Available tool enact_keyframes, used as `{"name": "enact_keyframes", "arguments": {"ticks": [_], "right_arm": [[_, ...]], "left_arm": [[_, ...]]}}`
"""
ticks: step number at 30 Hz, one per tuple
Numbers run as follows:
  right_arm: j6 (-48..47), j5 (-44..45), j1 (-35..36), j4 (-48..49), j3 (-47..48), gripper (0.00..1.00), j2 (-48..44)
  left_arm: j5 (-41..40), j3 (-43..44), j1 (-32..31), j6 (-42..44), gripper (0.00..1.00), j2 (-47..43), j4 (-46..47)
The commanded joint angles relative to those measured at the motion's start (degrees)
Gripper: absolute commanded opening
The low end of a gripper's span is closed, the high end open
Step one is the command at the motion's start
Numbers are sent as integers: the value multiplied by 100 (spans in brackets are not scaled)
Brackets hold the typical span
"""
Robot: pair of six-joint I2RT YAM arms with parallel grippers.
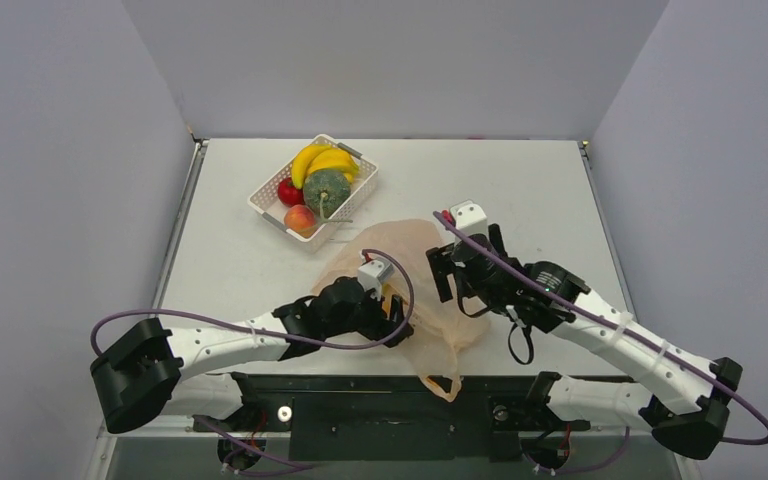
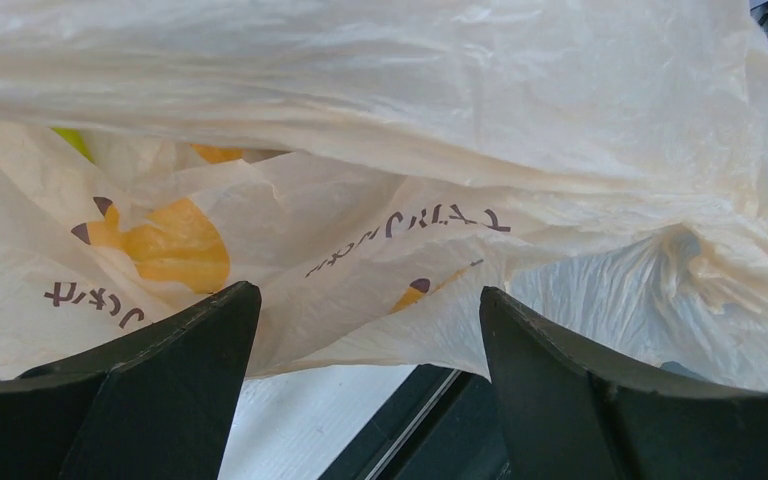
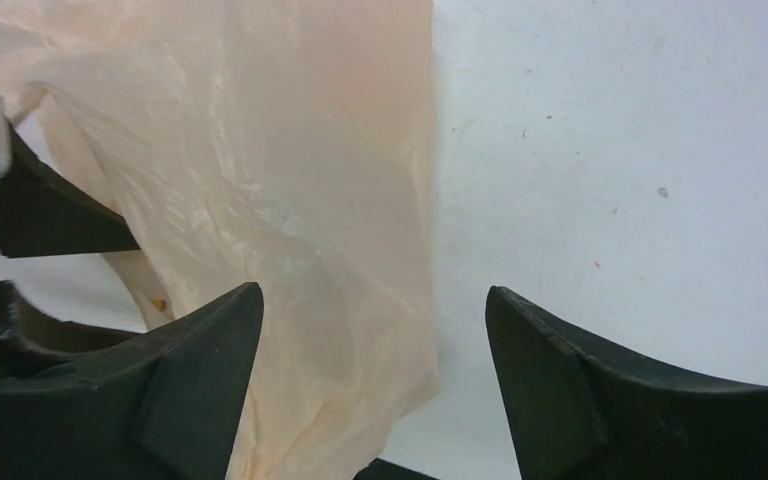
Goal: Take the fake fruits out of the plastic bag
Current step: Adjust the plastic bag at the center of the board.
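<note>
We see a pale-orange translucent plastic bag [image 1: 415, 245] with yellow-orange prints [image 2: 175, 245] and dark lettering [image 2: 440, 220], a white latticed basket [image 1: 272, 178], yellow bananas [image 1: 325, 160], a red apple [image 1: 289, 191], a dark green melon [image 1: 328, 192], an orange-pink peach [image 1: 300, 218], and a white table [image 1: 520, 190].

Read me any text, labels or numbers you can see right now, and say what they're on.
Plastic bag, upper print line: dark Japanese-style characters, apparently reversed or upside down; not legible.
Plastic bag, lower print line: same script, creased; not legible.
Elsewhere: no text visible in any view.
</note>
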Motion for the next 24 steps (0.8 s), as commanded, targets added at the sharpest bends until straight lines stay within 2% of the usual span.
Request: {"name": "enact_keyframes", "arguments": {"ticks": [1,6,8,10,12,13,15,19,24], "right_arm": [[-873,-725,-150,1244,-572,81,313],[-644,-808,196,1926,-1186,85,577],[-473,-411,260,2147,-1386,83,632],[-272,191,233,2290,-1503,76,677],[-52,813,127,2395,-1561,56,714],[14,1122,73,2502,-1589,33,724],[300,1587,-189,2586,-1598,3,764],[535,1625,-738,2862,-1661,0,692],[541,868,-1425,3005,-2004,0,519]], "left_arm": [[207,-171,58,-177,79,-67,724],[272,-282,77,-244,79,-106,972],[305,-263,92,-245,79,-78,1015],[362,-263,92,-250,79,-22,1078],[425,-275,94,-267,79,38,1111],[445,-313,96,-308,79,68,1123],[489,-455,92,-441,79,100,1238],[534,-870,60,-705,75,286,1485],[725,-1226,-491,-820,71,214,1578]]}}
